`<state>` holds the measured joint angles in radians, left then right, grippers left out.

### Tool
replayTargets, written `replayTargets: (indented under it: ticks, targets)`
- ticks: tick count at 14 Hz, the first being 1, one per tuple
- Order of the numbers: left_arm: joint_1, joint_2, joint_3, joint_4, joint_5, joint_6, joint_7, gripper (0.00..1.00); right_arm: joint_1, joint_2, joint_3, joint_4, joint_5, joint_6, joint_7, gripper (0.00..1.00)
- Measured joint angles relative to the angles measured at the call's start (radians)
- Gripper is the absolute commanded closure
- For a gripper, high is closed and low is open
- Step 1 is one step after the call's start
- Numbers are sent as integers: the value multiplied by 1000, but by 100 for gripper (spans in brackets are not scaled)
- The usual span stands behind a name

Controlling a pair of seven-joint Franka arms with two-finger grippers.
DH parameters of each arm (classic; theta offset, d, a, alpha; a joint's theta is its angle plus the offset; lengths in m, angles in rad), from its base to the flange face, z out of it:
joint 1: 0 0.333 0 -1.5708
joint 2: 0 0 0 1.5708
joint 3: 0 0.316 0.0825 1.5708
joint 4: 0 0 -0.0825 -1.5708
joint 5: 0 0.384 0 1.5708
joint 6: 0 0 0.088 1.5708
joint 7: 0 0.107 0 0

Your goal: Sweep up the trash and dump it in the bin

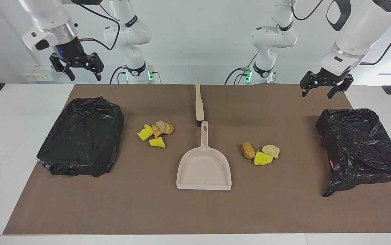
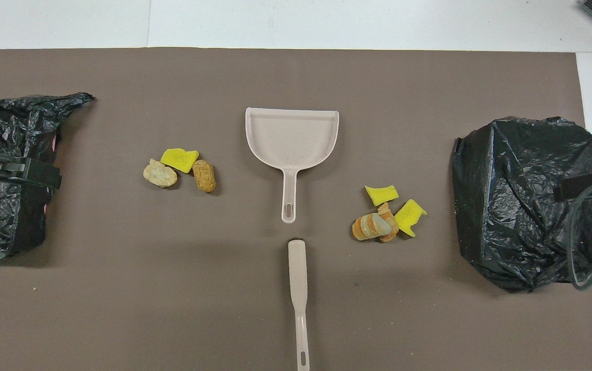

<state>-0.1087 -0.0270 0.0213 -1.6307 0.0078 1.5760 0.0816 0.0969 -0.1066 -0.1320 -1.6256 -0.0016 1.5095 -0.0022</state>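
The trash lies in two small heaps on the brown mat (image 1: pixel 195 211) that covers the table (image 1: pixel 18 143). One heap (image 1: pixel 155 132) — yellow sponge chunks and bread-like lumps — sits toward the right arm's end; the other heap (image 1: pixel 260 153) sits toward the left arm's end. Between them lies the beige dustpan (image 1: pixel 204 166), its handle toward the robots, with the brush (image 1: pixel 199 102) just beside the handle tip, nearer the robots' edge. A black bin bag (image 1: pixel 83 136) stands at the right arm's end and another bag (image 1: pixel 360 146) at the left arm's end. The right gripper (image 1: pixel 76 69) hangs released and empty above the bag at its end; the left gripper (image 1: pixel 321 89) likewise — above the bag at its own end.
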Motion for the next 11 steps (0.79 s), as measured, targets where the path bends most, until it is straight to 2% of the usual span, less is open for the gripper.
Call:
replayTargets:
  ticks: [11]
  targets:
    - [0,-20,-1,-34,0,-4,0,0,0,0,0,0,0,0,0,0]
